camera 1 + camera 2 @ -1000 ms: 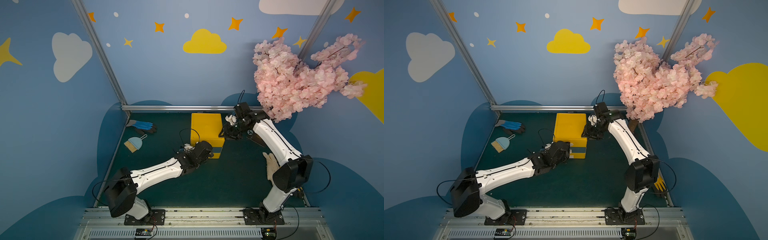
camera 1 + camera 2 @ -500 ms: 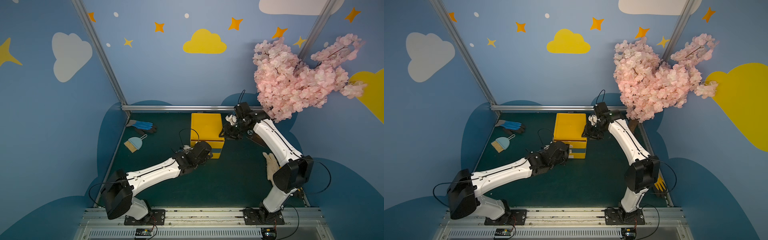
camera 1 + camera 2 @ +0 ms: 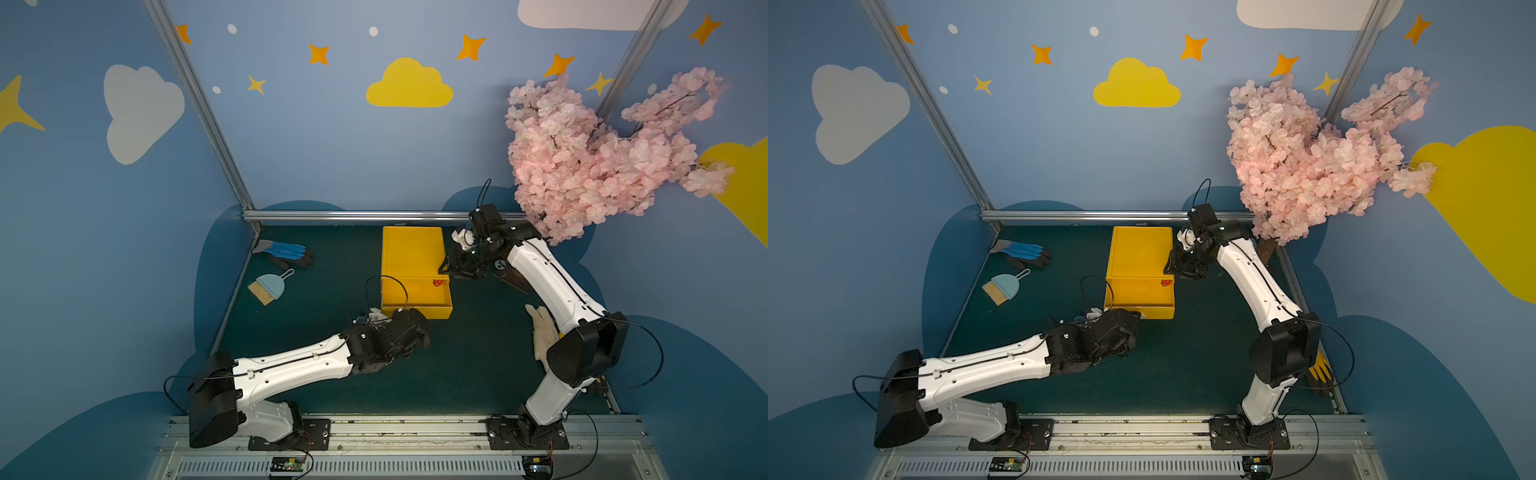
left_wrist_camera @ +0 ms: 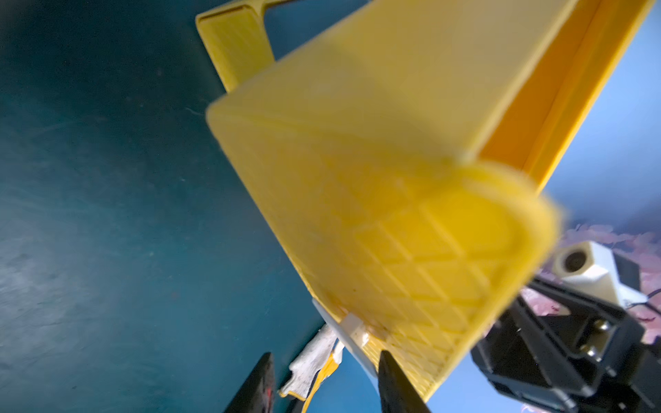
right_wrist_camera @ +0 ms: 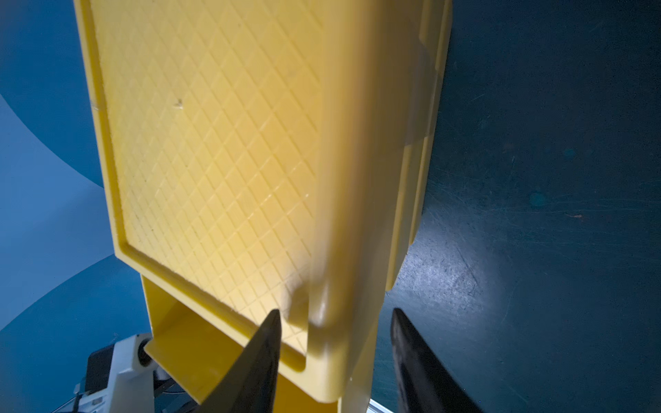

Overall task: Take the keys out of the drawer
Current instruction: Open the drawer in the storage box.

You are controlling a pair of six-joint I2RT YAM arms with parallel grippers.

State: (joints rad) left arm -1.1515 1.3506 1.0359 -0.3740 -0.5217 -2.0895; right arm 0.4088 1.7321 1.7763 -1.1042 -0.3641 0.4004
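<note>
One red-tagged key is lying in the back corner of the drawer | seeming light, stiff, slippery: I am favouring pinching its tag | my left gripper is hovering at the drawer's front, jaws released | my right gripper is straddling the case behind the drawer, jaws released

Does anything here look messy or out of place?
Mostly tidy. The yellow box's drawer stands pulled out, with one small red thing in a corner by the box. Loose items lie about: a blue-and-black glove near the back wall, a cream glove beside the right arm.
</note>
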